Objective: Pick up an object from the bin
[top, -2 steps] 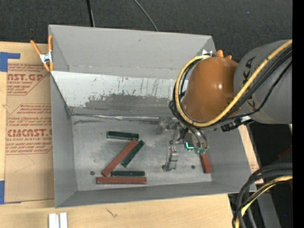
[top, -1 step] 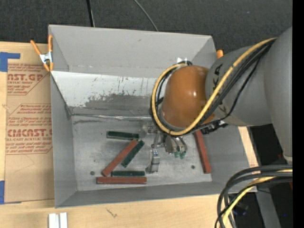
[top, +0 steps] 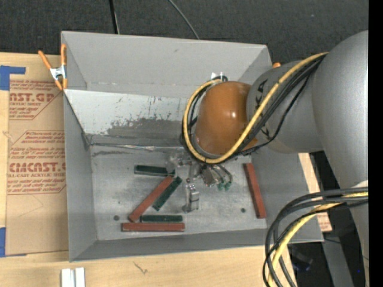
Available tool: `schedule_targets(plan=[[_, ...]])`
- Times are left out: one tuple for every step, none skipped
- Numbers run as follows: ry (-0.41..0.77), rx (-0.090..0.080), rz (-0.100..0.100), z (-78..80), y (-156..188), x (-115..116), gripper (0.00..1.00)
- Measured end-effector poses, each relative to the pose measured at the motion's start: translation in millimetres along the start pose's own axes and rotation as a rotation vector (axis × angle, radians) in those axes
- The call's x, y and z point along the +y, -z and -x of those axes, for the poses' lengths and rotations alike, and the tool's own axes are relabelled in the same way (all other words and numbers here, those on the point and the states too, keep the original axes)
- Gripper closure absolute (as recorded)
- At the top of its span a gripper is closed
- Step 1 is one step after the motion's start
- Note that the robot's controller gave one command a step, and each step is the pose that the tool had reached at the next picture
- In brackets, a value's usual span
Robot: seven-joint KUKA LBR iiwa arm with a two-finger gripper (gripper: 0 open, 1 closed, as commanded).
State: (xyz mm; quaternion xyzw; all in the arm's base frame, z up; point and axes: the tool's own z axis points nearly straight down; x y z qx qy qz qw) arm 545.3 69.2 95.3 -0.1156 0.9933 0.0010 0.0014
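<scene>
metal gripper is hanging low near mid-bin; whether it is open or clenched, can't tell from this angle. nothing is showing as held. just to its left a dark green stick is lying diagonally, touching a red-brown stick lying alongside it. these two are sitting nearest the gripper. a second green stick is lying further up-left. a green bar and a red bar are lying side by side by the near wall. a lone red stick is lying well apart at right. grey bin is holding all of it.
</scene>
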Motion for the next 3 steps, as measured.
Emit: schedule_targets(plan=[[0.043, -0.004, 0.003, 38.4, -22, 74, 1.0], [0.043, -0.005, 0.003, 38.4, -22, 74, 1.0], [0.09, -0.008, -0.002, 64.1, 151, 55, 1.0]])
